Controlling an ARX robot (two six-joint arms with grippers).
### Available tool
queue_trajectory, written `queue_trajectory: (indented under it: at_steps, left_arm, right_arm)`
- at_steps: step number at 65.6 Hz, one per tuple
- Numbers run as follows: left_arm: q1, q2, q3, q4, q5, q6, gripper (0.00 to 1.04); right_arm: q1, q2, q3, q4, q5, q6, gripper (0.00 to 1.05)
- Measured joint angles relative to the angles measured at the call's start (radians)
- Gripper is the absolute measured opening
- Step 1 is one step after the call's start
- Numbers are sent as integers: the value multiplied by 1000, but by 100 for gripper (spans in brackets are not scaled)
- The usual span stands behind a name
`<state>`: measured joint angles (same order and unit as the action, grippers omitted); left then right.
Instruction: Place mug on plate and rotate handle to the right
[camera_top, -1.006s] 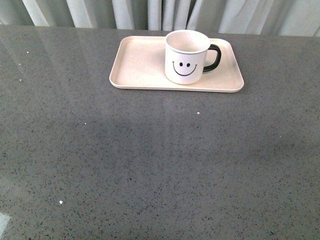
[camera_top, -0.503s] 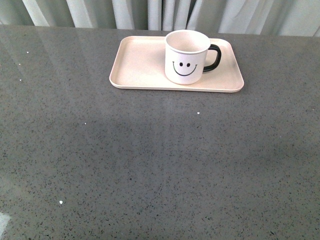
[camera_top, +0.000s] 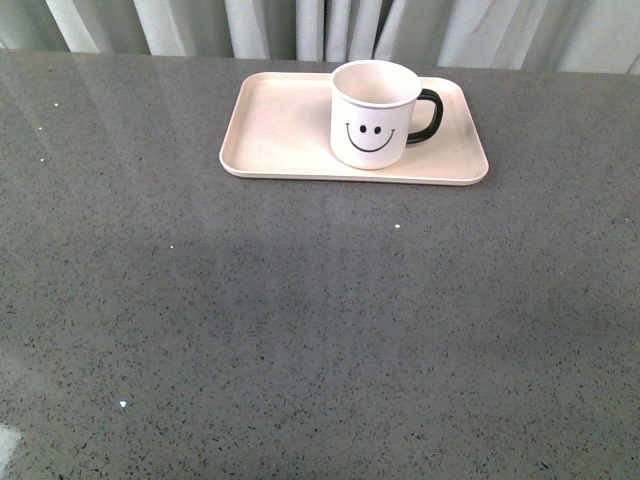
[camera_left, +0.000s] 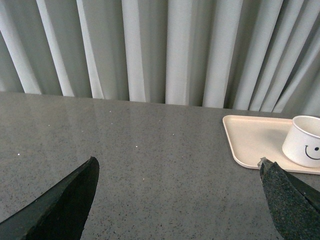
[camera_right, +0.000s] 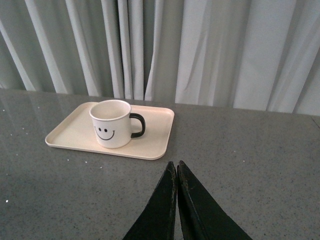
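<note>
The white mug (camera_top: 374, 115) with a black smiley face stands upright on the right half of the pale pink plate (camera_top: 280, 130). Its black handle (camera_top: 428, 115) points to the right. Neither gripper shows in the front view. In the left wrist view my left gripper (camera_left: 177, 167) is open and empty above the bare table, with the plate (camera_left: 252, 142) and mug (camera_left: 304, 141) off to one side. In the right wrist view my right gripper (camera_right: 176, 164) is shut and empty, apart from the plate (camera_right: 75, 130), with the mug (camera_right: 111, 123) and handle (camera_right: 138, 125) beyond it.
The grey speckled table (camera_top: 300, 320) stretches wide in front of the plate. Pale curtains (camera_top: 320, 25) hang just behind the table's far edge.
</note>
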<state>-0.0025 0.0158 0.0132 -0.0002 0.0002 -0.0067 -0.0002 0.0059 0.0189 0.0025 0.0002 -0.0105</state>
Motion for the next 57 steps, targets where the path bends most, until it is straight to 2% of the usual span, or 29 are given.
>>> queue_trajectory:
  at_steps: [25,27,57]
  left_arm:
    - [0,0,0,0,0,0,95]
    - [0,0,0,0,0,0,96]
    - [0,0,0,0,0,0,96]
  right_arm:
    - [0,0,0,-1,0,0,89]
    - [0,0,0,-1,0,0,97]
    - [0,0,0,-1,0,0,96]
